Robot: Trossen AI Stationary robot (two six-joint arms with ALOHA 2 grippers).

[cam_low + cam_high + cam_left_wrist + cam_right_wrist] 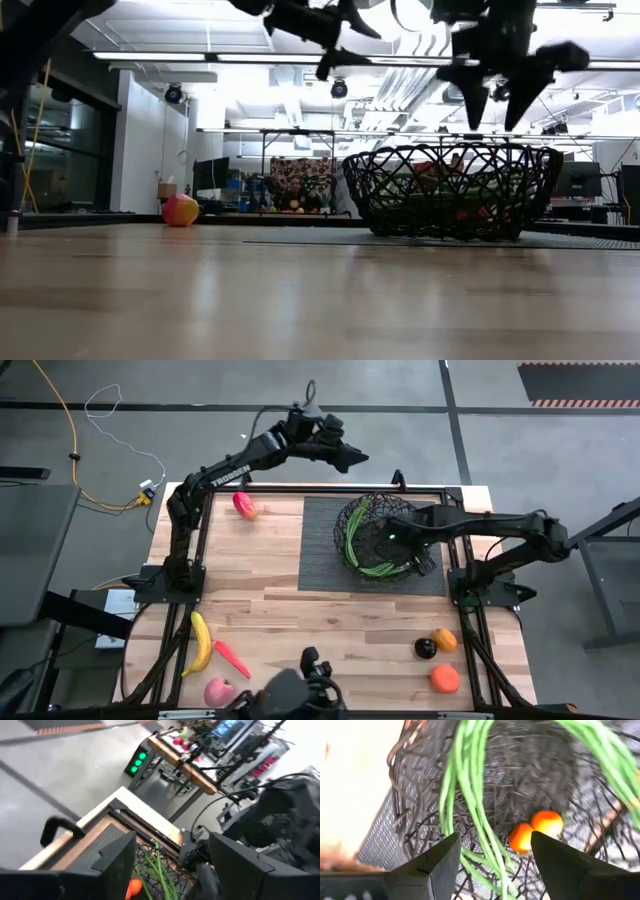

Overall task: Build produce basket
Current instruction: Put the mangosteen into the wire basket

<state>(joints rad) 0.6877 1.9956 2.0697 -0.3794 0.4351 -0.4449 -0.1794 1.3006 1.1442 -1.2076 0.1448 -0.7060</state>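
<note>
High view shows you the basket (385, 538) sitting on the dark ribbed mat (322, 570) on the table (330, 620), with the long green beans (372, 567) already curled inside it. Your right gripper (418, 560) hangs over the basket's interior, fingers apart and holding nothing; the right wrist view looks straight down past them at the beans and two small tomatoes (536, 831) on the wire bottom. Your left gripper (345, 458) is raised beyond the basket's far rim, also spread and empty.

Still outside the basket: the red-yellow mango (245, 506) off to its left, the banana (201, 643), red chili pepper and apple (219, 692) at the near left corner, and the dark round fruit (425, 648) with two oranges (445, 678) at the near right.

Watch the right gripper as you leave: I judge its open fingers could snag a bean loop or the wire rim and tip or drag the basket off the mat. The round fruits may roll if you nudge them before closing. Both arms converging above the basket could also clash.
</note>
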